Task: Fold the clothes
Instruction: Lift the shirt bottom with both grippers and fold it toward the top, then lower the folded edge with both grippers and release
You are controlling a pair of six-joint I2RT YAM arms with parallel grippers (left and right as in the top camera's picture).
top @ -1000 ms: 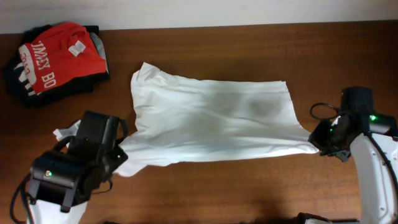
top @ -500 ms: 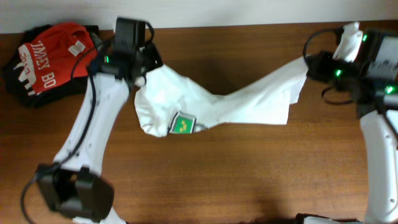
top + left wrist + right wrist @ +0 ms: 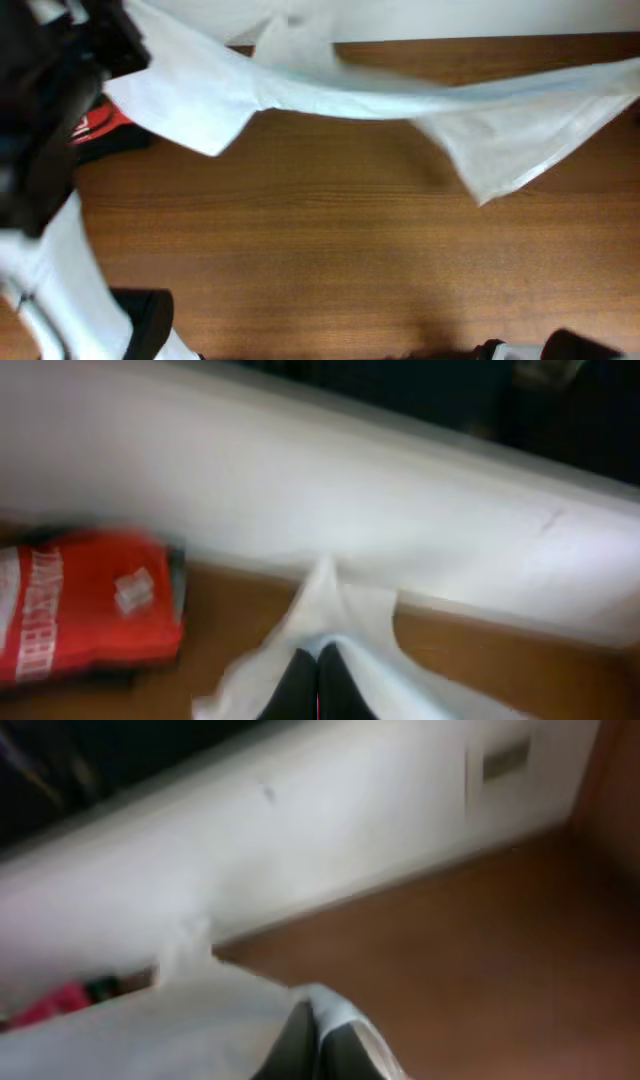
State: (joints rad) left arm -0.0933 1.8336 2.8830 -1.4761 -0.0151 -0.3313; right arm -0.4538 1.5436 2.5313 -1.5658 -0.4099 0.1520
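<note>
Brown wood-grain desk (image 3: 330, 250): directly on it, at the far-left corner near the back edge, a dark garment (image 3: 118, 148) with a red shirt with white lettering (image 3: 80, 615) on top.

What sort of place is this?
Likely an indoor robot test bench: a wooden table against a plain white wall, a robot arm over it, and a white T-shirt lifted above the table.

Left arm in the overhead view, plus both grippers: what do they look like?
Left arm: white tubular link between black, blocky housings, blurred. Left gripper and right gripper: a pair of slim dark fingers each. No cables or markings can be made out.
</note>
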